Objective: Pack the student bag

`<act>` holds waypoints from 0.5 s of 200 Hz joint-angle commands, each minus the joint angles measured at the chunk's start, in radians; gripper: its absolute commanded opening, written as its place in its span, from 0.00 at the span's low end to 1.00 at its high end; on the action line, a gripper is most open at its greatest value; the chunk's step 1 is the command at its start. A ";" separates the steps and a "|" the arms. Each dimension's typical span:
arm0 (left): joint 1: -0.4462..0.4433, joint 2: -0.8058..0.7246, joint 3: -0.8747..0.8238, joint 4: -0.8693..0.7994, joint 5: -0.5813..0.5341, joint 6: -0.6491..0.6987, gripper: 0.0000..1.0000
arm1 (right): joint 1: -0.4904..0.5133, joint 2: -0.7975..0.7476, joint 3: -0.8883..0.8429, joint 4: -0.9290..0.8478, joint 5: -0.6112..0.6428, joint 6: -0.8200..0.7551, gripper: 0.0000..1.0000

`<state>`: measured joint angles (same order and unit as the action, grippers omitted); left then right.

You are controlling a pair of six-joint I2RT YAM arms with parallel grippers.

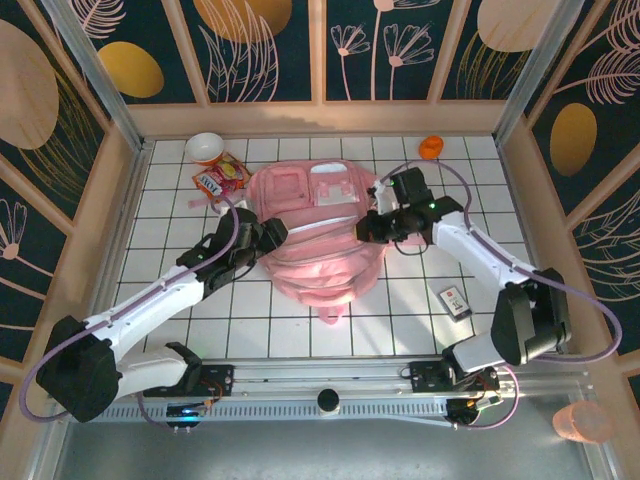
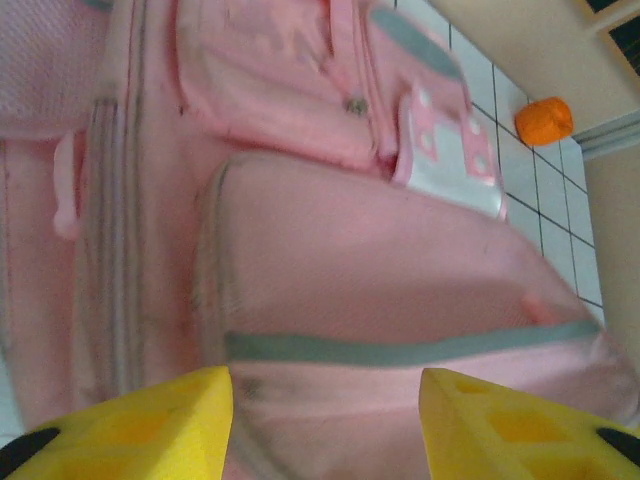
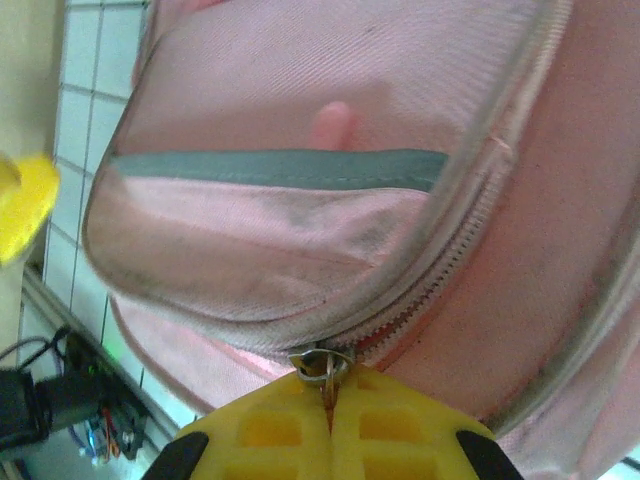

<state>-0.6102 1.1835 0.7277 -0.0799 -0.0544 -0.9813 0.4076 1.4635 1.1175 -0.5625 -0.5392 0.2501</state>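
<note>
The student bag [image 1: 318,232], a big soft pink backpack with white trim, lies flat in the middle of the tiled table. My left gripper [image 1: 268,232] is at its left side. In the left wrist view its yellow fingers [image 2: 180,415] stand apart, so the left gripper [image 2: 325,385] is open, with a grey-trimmed pocket [image 2: 400,290] beyond the gap and nothing held. My right gripper [image 1: 368,228] is at the bag's right side. Seen from the right wrist, the right gripper [image 3: 330,390] is shut on the metal zipper pull [image 3: 322,365] of a curved zipper [image 3: 440,280].
A white bowl [image 1: 205,147] and a red snack packet [image 1: 220,180] lie at the back left beside the bag. An orange ball [image 1: 431,147] [image 2: 544,120] rests by the back wall. A small white card [image 1: 456,301] lies front right. Wooden walls fence the table.
</note>
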 commanded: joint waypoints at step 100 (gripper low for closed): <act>0.005 0.134 -0.126 0.376 0.159 -0.319 0.43 | -0.005 0.112 0.165 -0.105 0.111 -0.113 0.00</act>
<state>-0.6102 1.2995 0.6258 0.1913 0.0792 -1.2190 0.3771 1.5658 1.2514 -0.6506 -0.4335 0.1577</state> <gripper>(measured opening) 0.451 0.047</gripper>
